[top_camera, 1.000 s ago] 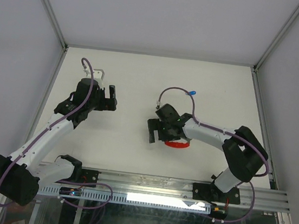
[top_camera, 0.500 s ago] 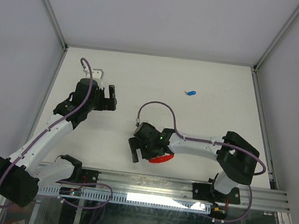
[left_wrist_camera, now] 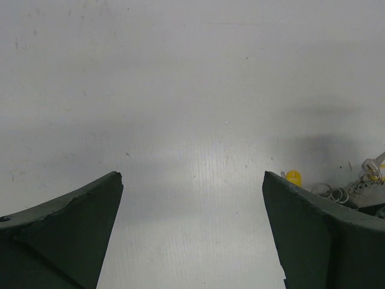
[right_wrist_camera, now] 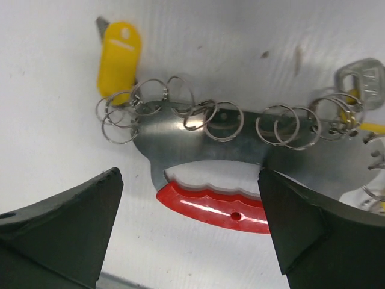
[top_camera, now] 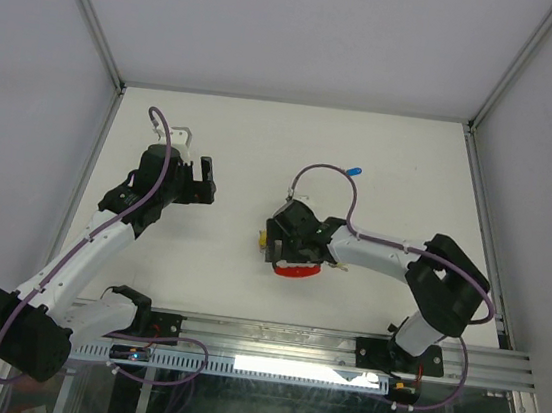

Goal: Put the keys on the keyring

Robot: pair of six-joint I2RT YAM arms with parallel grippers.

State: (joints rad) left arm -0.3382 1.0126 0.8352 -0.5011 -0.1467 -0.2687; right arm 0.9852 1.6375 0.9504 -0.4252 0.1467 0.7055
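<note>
A yellow-headed key (right_wrist_camera: 119, 57) lies at the left end of a metal plate with a red grip (right_wrist_camera: 210, 201). Several silvery keyrings (right_wrist_camera: 204, 114) hang in a row along the plate's edge, and a plain silver key (right_wrist_camera: 364, 78) sits at its right end. My right gripper (right_wrist_camera: 189, 174) is open right above the red grip, its fingers to either side. From the top view, the right gripper (top_camera: 286, 251) covers most of the plate (top_camera: 299, 269), with the yellow key (top_camera: 263, 237) poking out left. A blue key (top_camera: 356, 170) lies alone farther back. My left gripper (top_camera: 209, 180) is open over bare table, well left.
In the left wrist view the yellow key (left_wrist_camera: 293, 177) and some rings (left_wrist_camera: 337, 192) peek out beside the right finger (left_wrist_camera: 313, 229). The right arm's purple cable (top_camera: 325, 172) arches close to the blue key. Metal frame posts border the table on both sides.
The right gripper swung forward-left, then came back right. The red-gripped plate ended up left of where it was, and the yellow key now shows beside it. The left arm stayed still.
</note>
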